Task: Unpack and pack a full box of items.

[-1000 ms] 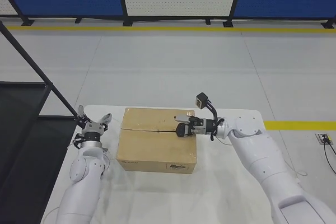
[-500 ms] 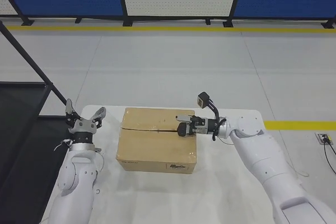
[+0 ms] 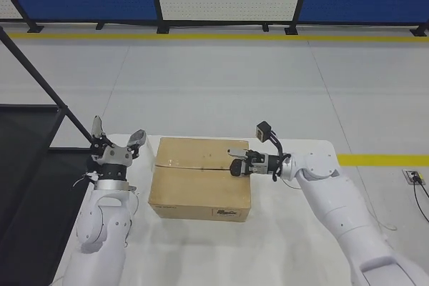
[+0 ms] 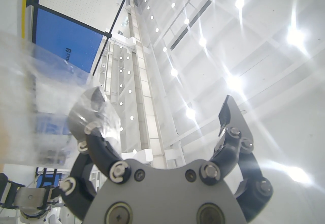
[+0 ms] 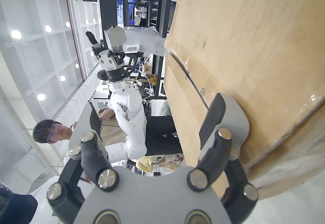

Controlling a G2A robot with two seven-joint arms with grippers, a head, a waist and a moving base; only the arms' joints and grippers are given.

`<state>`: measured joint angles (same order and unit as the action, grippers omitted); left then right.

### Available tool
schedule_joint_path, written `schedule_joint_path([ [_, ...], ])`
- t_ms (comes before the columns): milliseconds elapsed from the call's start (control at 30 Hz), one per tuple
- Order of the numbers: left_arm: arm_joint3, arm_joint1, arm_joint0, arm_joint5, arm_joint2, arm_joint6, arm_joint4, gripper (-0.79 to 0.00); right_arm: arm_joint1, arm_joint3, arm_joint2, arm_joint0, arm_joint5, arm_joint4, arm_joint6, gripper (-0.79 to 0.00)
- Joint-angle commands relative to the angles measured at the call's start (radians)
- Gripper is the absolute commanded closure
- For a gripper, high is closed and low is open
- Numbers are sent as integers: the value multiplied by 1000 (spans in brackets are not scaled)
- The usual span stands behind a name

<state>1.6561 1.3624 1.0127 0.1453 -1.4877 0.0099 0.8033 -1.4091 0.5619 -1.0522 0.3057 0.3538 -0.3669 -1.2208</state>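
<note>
Your left gripper (image 3: 116, 137), jaws spread wide, stands raised just beside the box (image 3: 200, 182), with a clear tape (image 5: 143, 42) strip clinging to one finger and running to the box edge. Your right gripper (image 3: 236, 161), fingers apart, rests one pad on the box top by the seam. The sticky tape could foul your next grasp or drag the box askew.

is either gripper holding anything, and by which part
Nothing is gripped. Clear tape only clings to a fingertip of the open left gripper; the open right gripper rests against the box.
</note>
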Motion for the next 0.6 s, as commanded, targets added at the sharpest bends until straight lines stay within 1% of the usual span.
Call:
schedule_joint_path([
  [0,12,2,1,1,14,-1,-14,-785,1,2,-3,5,-2,-1,10,-785],
  [100,29,5,1,-1,35,-2,-34,-785,3,5,-1,9,-12,16,38,-785],
  [267,54,10,-4,-13,79,4,-83,-785,8,18,-8,17,-15,17,43,-785],
  [567,65,23,-16,-41,177,20,-169,-785,35,68,-52,55,-6,18,42,-785],
])
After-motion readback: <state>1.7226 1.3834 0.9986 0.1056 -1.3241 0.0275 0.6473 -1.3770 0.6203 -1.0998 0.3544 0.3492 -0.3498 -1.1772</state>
